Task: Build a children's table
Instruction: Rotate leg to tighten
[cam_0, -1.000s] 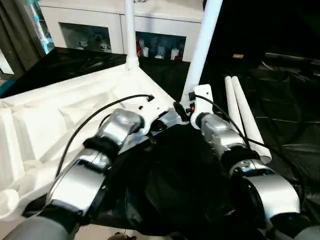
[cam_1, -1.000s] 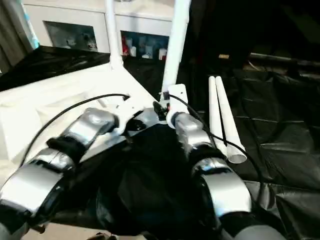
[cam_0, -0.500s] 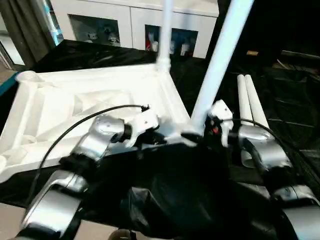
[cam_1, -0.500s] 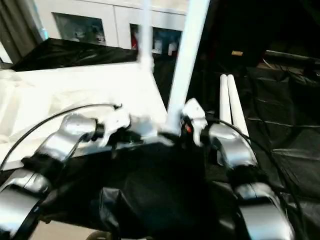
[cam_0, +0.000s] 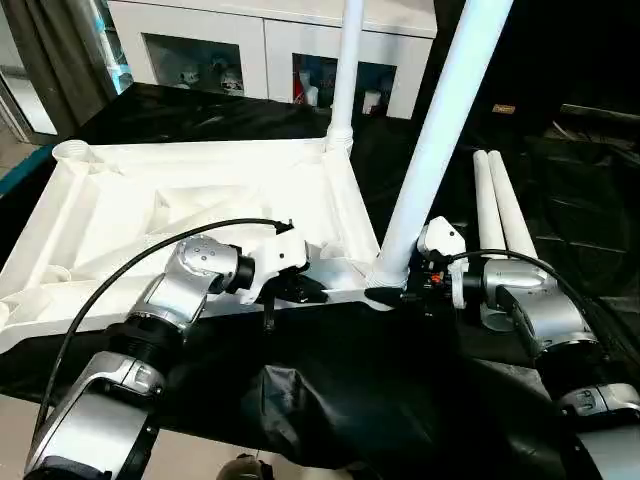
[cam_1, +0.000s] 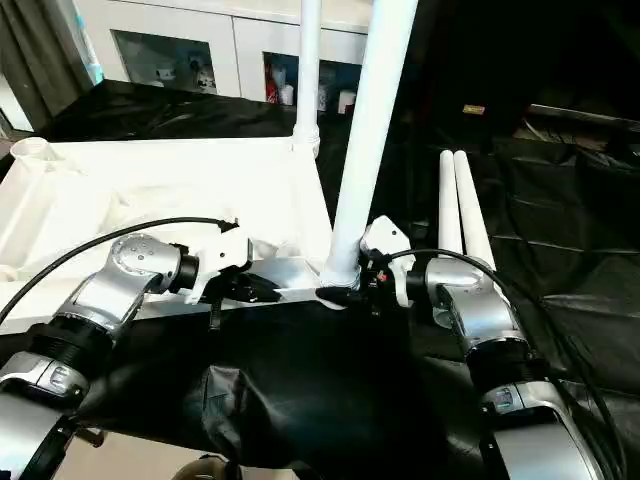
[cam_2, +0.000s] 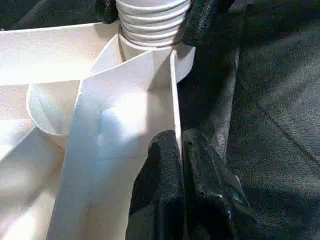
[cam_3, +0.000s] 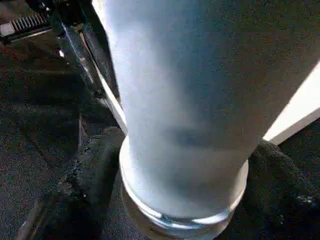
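I have the tabletop (cam_0: 190, 215) lying underside up on the black-draped table (cam_0: 350, 400), ribs showing. Two legs already stand in its sockets: the near leg (cam_0: 440, 130) right at my tools, and the far leg (cam_0: 348, 70) beyond them at the next corner. Two spare legs (cam_0: 500, 215) lie side by side on the cloth just outside my right arm.

My left tool (cam_2: 181, 165) has its fingers together, pinching the thin raised rim of the tabletop just beside the near corner socket; in the left wrist view the rim wall runs straight between the fingertips. My right tool (cam_0: 400, 293) sits at the foot of the near leg with its black fingers (cam_3: 95, 165) spread around the ribbed collar; from the right wrist view they cup both sides of the tube, but I cannot tell whether they press on it.

I judge the step in hand to be seating this leg. To do it well I would hold the rim pinch firm so the tabletop cannot slide, keep the leg upright over its socket, grip low near the collar, and check that the collar sits even all round before letting go. The empty sockets are on the far side of my left tool, so the spare legs will need carrying across.

I can read no brand, label or writing anywhere.
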